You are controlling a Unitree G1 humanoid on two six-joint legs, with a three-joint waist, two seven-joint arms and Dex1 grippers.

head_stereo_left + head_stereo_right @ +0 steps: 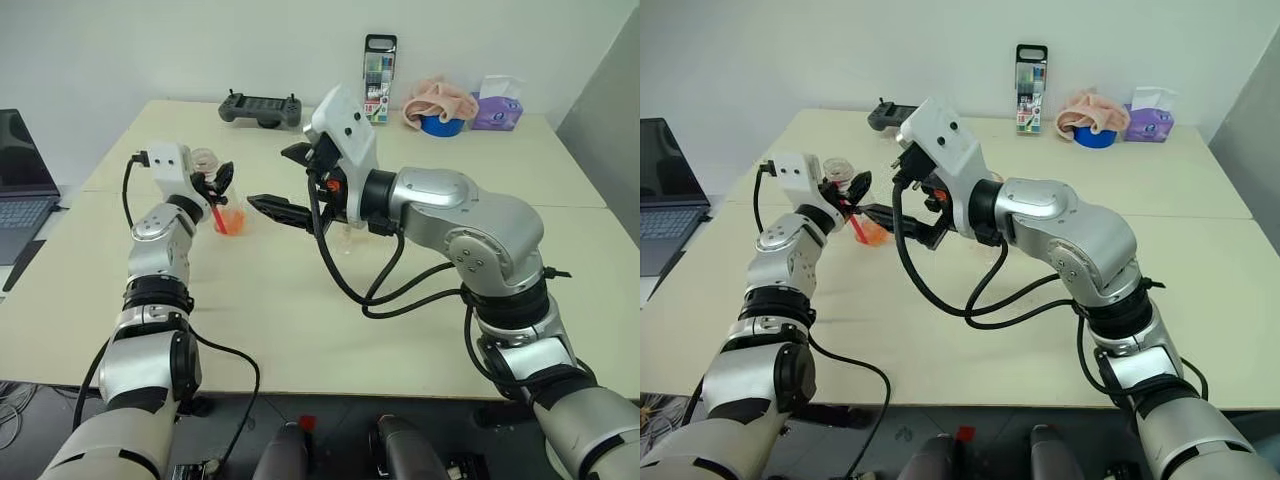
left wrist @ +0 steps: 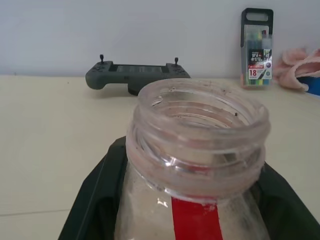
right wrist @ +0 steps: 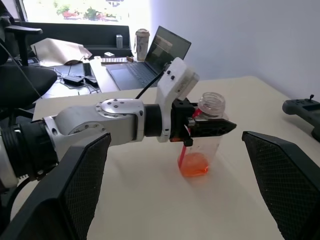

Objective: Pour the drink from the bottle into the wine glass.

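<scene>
Two pincers hang above the beige counter [image 1: 300, 330]. Left pincer [image 3: 210, 126] pinches the small clear plastic bottle [image 3: 202, 142], uncapped and upright, orange-red drink [image 3: 193, 165] pooled low inside. Right pincer [image 1: 285, 185] is spread wide beside it. Farther off lies a grey handheld controller [image 2: 135, 76].

Left arm: you have it stretched forward at your left.
Left gripper [image 3: 207, 126]: your fingers are clamped on the bottle [image 3: 202, 142], holding it upright.
Right gripper [image 1: 285, 180]: your fingers stand wide apart, empty, pointing level toward your left gripper.
</scene>
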